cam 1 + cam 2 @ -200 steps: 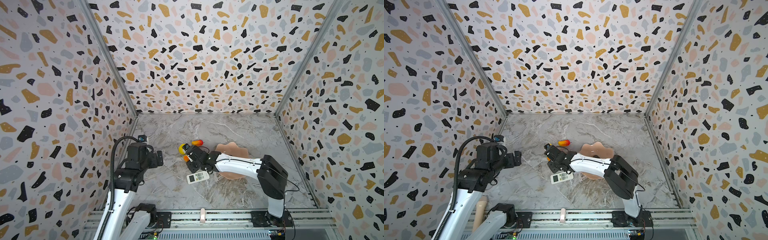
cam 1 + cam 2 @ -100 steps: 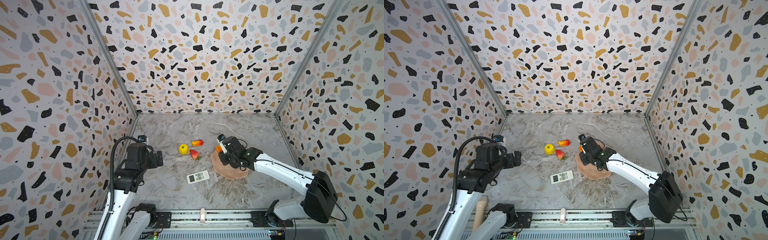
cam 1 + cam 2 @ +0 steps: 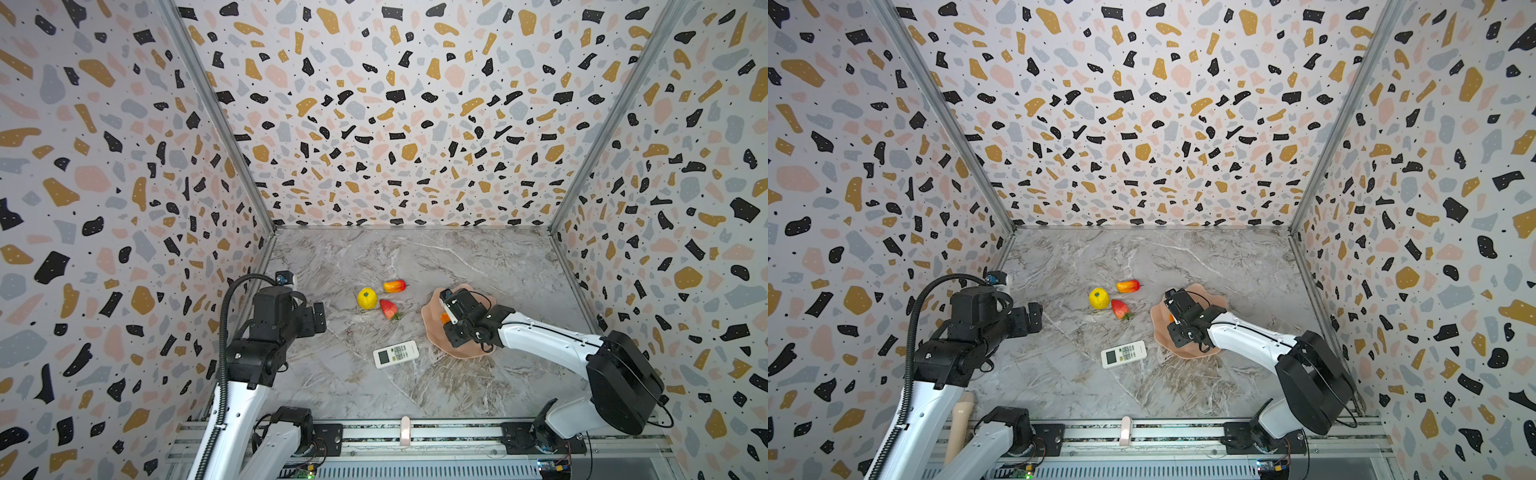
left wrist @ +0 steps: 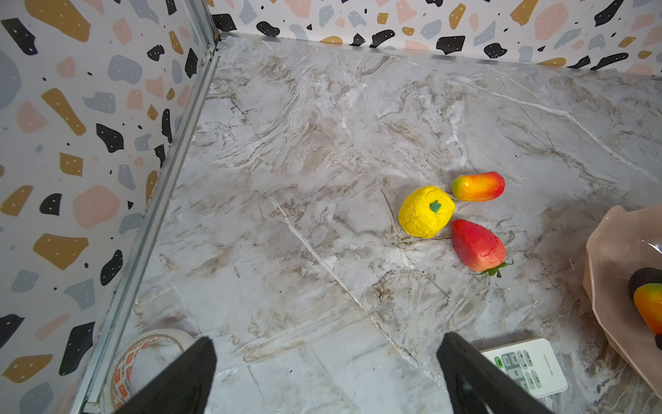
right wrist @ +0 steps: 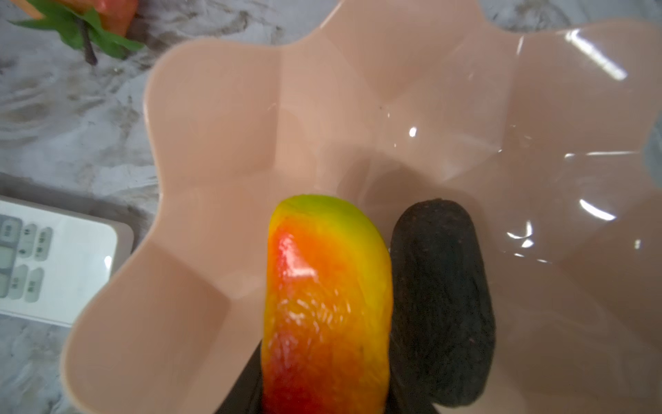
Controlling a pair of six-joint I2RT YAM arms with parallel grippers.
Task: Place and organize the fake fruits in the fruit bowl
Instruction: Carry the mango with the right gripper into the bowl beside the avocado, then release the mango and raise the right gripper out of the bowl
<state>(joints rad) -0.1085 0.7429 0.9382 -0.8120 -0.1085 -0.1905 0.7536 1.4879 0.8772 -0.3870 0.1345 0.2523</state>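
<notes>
The salmon-pink scalloped fruit bowl [image 3: 432,332] [image 3: 1160,332] [image 5: 233,125] stands right of centre. My right gripper [image 3: 445,318] [image 5: 326,387] hangs over its left side, shut on a red-orange-yellow oval fruit [image 5: 326,286] [image 4: 648,304]. Close beside that fruit, a blackish oval [image 5: 440,286] lies inside the bowl. On the table to the bowl's left sit a bumpy yellow ball [image 3: 367,298] [image 4: 426,211], a red strawberry [image 3: 388,308] [image 4: 476,245] and a second red-orange oval [image 3: 395,286] [image 4: 478,186]. My left gripper [image 3: 320,318] [image 4: 326,344] is open and empty, raised near the left wall.
A white remote control [image 3: 395,354] [image 4: 526,365] lies in front of the fruits, just left of the bowl's front edge. A tape roll [image 4: 143,355] sits by the left wall. Patterned walls close in three sides.
My right gripper carried the oval fruit from the fruit cluster rightward to the bowl and now sits lower over its left side. The left arm has not moved.
</notes>
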